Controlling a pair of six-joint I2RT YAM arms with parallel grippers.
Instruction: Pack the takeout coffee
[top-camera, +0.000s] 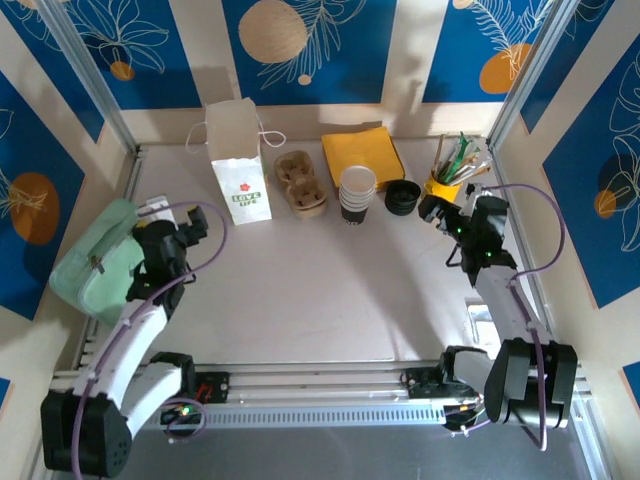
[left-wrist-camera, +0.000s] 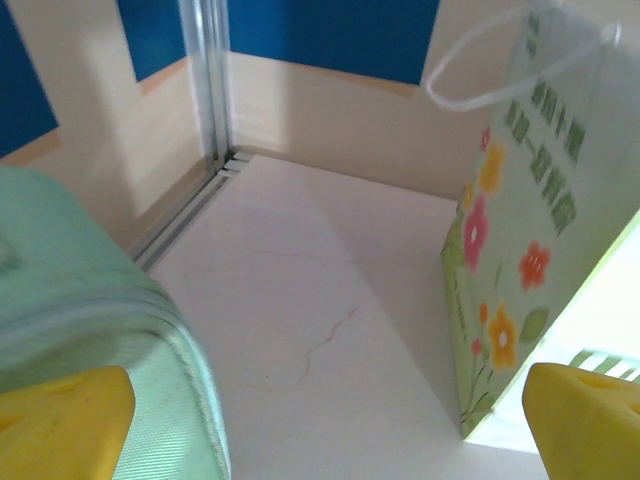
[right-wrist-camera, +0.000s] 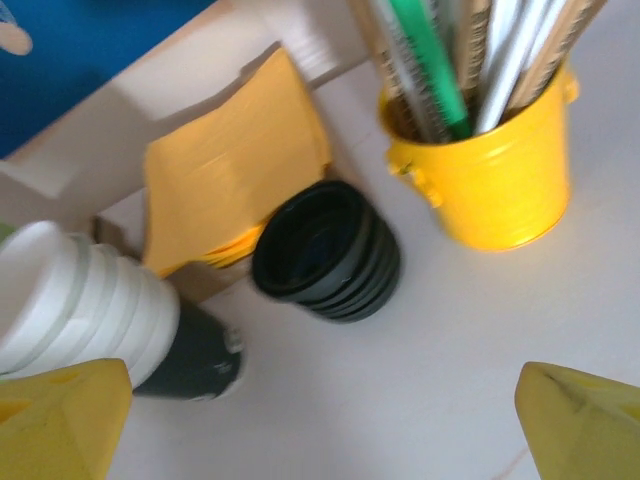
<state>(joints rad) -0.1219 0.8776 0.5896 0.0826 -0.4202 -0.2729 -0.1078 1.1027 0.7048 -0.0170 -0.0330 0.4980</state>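
Standing at the far side of the table, the takeout coffee cups sit stacked between cardboard carrier and black lids. Left gripper jaws wide, empty, facing white bag. Right gripper jaws wide, empty, near lids and yellow straw cup.

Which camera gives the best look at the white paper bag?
The top external view: the white paper bag stands whole and upright there, with its handles and front label visible. The left wrist view catches it close up, just a flowered side panel and one handle loop, cut off at the frame edge.
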